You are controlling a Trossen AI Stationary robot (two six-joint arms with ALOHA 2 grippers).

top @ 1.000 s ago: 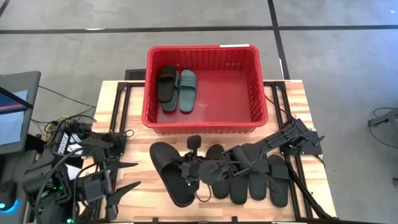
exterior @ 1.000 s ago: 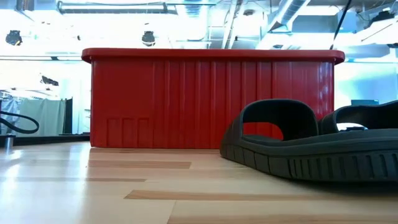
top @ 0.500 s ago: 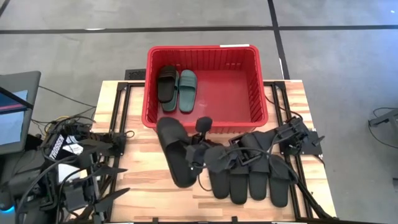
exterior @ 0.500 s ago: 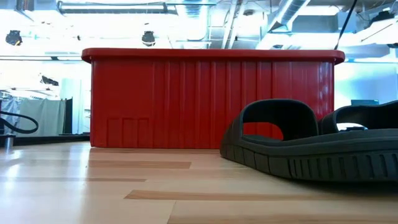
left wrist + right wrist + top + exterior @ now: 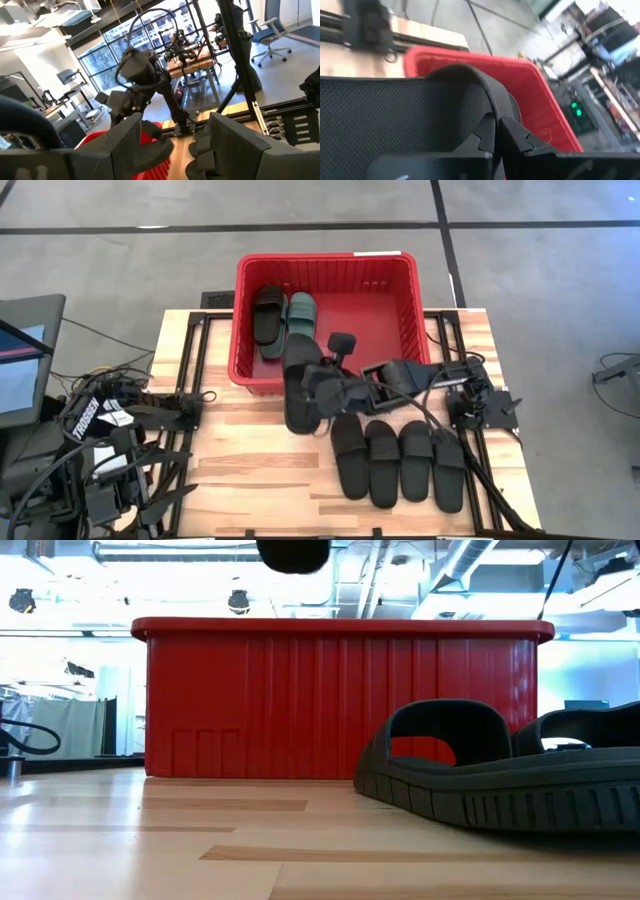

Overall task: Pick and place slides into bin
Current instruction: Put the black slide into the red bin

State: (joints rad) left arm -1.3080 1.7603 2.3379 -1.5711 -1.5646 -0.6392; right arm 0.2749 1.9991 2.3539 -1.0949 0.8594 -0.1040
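Writing: white letters "TROSSEN" on the left arm (image 5: 85,418) housing; nothing else legible.
Bin (image 5: 410,330): red plastic, rectangular, ribbed slotted walls, rolled rim; stands at the far middle of the surface (image 5: 230,465), a pale wood-plank top. From the low view its near wall (image 5: 340,705) shows vertical ribs.
In the bin: one black slide (image 5: 268,314) and two sage-green slides (image 5: 299,326), the black one partly over one of the green ones, against the left wall, soles down.
Held slide (image 5: 300,380): matte black rubber, wide strap, dotted footbed texture in the right wrist view (image 5: 380,115); it is off the surface, hanging across the bin's near rim, part over the bin, part over the wood.
Right gripper (image 5: 325,387): closed on the held slide, pinching its strap (image 5: 480,95); dark fingers (image 5: 520,135) meet at the strap's edge.
Right arm pose: stretched high from its base at the right edge toward the bin's near-left corner, wrist roughly level, cable looped beneath.
Row on the surface: four black slides (image 5: 400,465) lying parallel, touching or nearly so, in front of the bin's right half; thick soles with a ridged side tread (image 5: 530,805).
Left gripper (image 5: 175,145): open, fingers (image 5: 235,137) apart, nothing between them.
Left arm pose: folded back at the near-left corner of the surface, well apart from the slides.
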